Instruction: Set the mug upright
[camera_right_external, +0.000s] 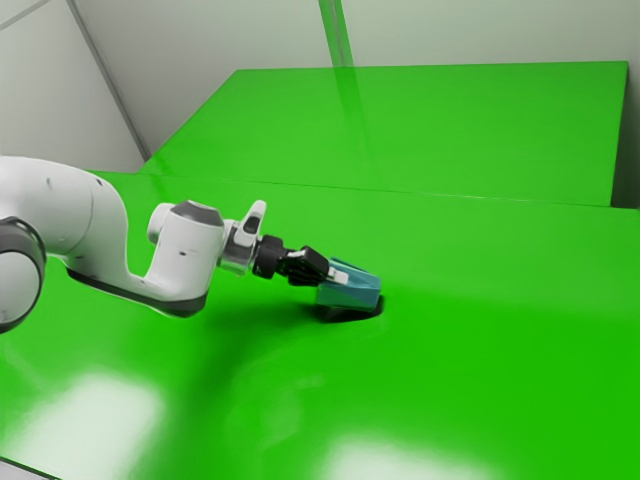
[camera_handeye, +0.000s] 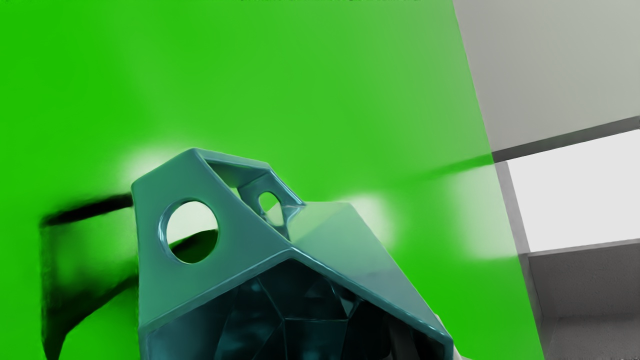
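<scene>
The pincer (camera_right_external: 336, 275) has hold of the mug (camera_right_external: 350, 293) by its wall close to the rim (camera_handeye: 292, 251), with one finger inside the mouth and the other outside. From there the mug reaches straight out ahead of the hand, toward the exterior view's right, mouth facing back at the pincer and base away. Its long axis runs near level, base dipping a little, over a dark shadow (camera_right_external: 352, 315) on the green table (camera_right_external: 470, 380). Standing it up likely calls for tipping the hand so the base swings down and the mouth up.
</scene>
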